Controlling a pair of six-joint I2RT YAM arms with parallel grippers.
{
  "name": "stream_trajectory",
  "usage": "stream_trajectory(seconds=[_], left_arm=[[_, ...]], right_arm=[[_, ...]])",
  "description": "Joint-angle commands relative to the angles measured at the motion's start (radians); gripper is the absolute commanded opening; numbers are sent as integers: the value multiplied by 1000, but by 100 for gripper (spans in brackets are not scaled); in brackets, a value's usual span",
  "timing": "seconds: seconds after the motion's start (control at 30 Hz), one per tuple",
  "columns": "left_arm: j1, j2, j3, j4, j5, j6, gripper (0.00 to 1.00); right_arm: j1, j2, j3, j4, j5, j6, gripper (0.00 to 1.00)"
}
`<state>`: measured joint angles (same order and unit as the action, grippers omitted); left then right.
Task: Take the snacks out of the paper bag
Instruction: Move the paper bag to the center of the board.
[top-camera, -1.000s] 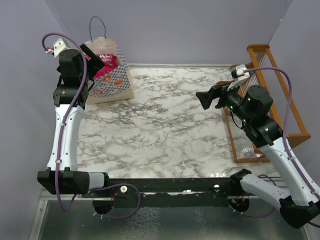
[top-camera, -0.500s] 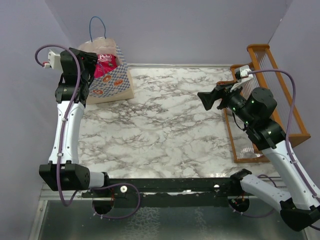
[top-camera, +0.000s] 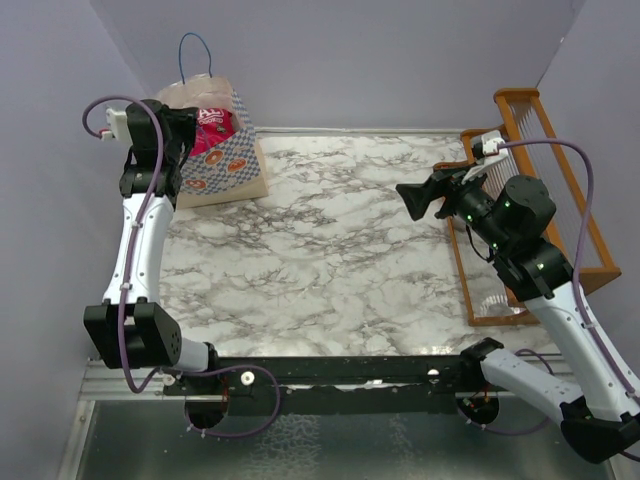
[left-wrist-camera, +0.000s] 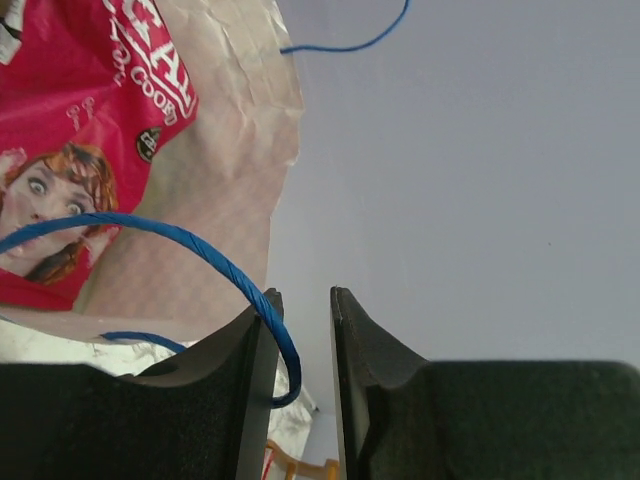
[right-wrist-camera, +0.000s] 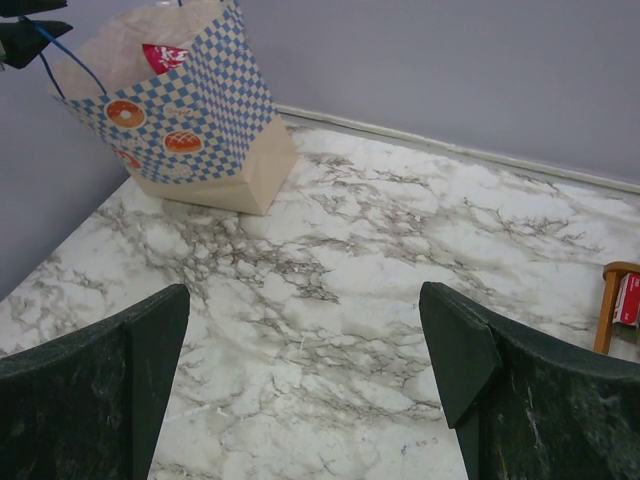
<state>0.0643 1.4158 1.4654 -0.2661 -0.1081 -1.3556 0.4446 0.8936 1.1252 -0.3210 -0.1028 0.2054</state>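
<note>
Right pincer (top-camera: 408, 200) hangs over the right side of the marble counter (right-wrist-camera: 380, 280), jaws spread wide with nothing between them, facing across toward the far-left corner. Just beside it, along the counter's right edge, is the orange wooden rack (top-camera: 518, 94). A red-and-white scrap shows at its corner in the right wrist view, too small to read. Over to the far-left corner: there's the bag (right-wrist-camera: 190, 110), standing on the counter, cream paper with a blue-and-white checked side printed with a round orange doughnut and a brown loaf, no words I can read on it. Left pincer (left-wrist-camera: 305, 298) sits right at the bag's mouth, jaws only a narrow slit apart. And look, one blue cord (left-wrist-camera: 180, 236) handle loops across and drops into that slit, lying against the left finger, not squeezed from both sides. Inside the bag, the pink-red packet (left-wrist-camera: 80, 150) pokes above the rim: a wide-eyed red-haired face, a small dark round badge, and white capitals cut off by the frame edge, with "COO" all I can make out. The other handle stands up in front of the wall.
</note>
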Motion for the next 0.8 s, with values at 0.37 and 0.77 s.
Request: stream_trajectory(seconds=[0.37, 0.77], left_arm=[[3, -187, -165, 138, 211, 0, 8], [-153, -202, -259, 329, 382, -12, 6]], right_arm=[[-4, 5, 36, 35, -33, -5, 99], [-4, 70, 27, 58, -218, -44, 99]])
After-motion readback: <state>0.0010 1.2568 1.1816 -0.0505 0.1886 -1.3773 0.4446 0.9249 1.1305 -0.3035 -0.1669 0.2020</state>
